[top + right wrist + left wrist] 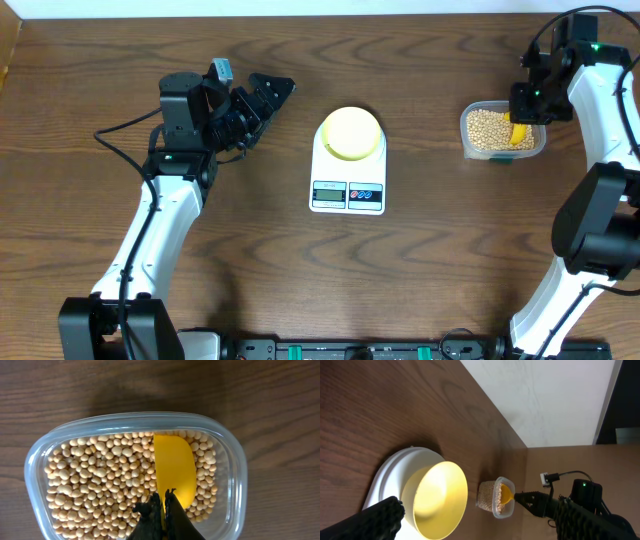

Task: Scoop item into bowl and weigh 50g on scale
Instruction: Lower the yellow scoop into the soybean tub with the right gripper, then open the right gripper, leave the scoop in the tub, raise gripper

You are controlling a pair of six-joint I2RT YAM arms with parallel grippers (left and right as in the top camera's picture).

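There, at the right of the overhead frame, the right gripper (522,118) was clamped tight on the yellow scoop (174,467), whose blade lay on the soybeans (100,480) in the clear container (239,475). The pale-yellow bowl (351,132) sat on the scale (347,195) at centre. The left gripper (268,105), upper left, gaped wide and empty.

Yellow bowl (350,132) atop the scale (324,172)
Right of the scale, a clear container (467,142) holds beans (487,127) and a yellow scoop (519,134)

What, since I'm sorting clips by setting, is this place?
Probably a robotics lab bench, not a kitchen: robot arms at a plain wooden table, with a scale and a tub of beans laid out.
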